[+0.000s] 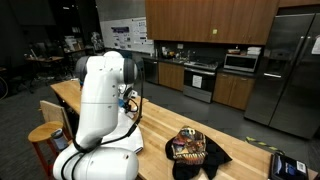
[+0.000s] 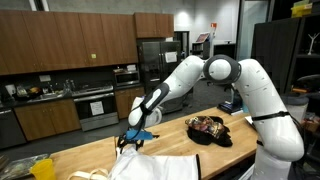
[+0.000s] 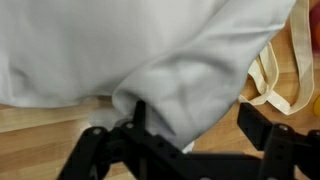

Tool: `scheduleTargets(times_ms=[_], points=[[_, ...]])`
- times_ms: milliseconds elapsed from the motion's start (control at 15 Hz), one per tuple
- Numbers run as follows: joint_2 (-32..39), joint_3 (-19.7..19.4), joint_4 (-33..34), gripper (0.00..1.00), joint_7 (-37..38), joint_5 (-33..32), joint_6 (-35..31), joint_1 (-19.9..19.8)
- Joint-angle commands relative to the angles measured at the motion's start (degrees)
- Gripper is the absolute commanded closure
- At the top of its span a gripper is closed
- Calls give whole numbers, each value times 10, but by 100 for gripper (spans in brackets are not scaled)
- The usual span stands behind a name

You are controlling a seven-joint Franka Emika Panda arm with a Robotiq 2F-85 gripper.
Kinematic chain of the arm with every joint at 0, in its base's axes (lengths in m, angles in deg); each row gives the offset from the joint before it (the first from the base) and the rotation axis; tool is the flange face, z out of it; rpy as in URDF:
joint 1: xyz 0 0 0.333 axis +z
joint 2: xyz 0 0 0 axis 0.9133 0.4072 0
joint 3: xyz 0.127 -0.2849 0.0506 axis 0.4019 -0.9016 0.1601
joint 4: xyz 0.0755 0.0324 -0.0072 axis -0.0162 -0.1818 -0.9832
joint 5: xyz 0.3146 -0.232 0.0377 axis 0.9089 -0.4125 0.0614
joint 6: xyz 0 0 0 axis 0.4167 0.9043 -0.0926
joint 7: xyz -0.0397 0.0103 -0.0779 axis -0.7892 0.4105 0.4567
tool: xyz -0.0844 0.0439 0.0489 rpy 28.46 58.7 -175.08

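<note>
My gripper (image 3: 195, 125) hangs low over a white cloth bag (image 3: 120, 50) with cream handles (image 3: 285, 75) that lies on the wooden counter (image 3: 40, 120). The two black fingers stand wide apart. A raised fold of the cloth lies between them, close to the left finger. In an exterior view the gripper (image 2: 135, 137) sits just above the white cloth (image 2: 155, 165) at the counter's near end. In the exterior view from behind the arm, the white arm body (image 1: 100, 100) hides most of the gripper and the cloth.
A dark cloth with a colourful patterned item on it (image 2: 208, 130) lies further along the counter, also in an exterior view (image 1: 195, 150). A blue box (image 2: 232, 104) sits near the counter's far end. A wooden stool (image 1: 45, 135) stands beside the counter. Kitchen cabinets (image 2: 60, 45) line the back wall.
</note>
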Motion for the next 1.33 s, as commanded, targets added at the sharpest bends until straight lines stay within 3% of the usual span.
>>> scheduleTargets(times_ms=[0, 267, 533, 933, 1267], points=[[62, -24, 74, 39, 51, -23, -27, 45], [94, -43, 118, 71, 94, -32, -50, 76], [81, -64, 122, 99, 130, -35, -83, 89], [-12, -131, 79, 98, 182, -66, -141, 101], [-134, -254, -2, 98, 253, -139, -187, 146]])
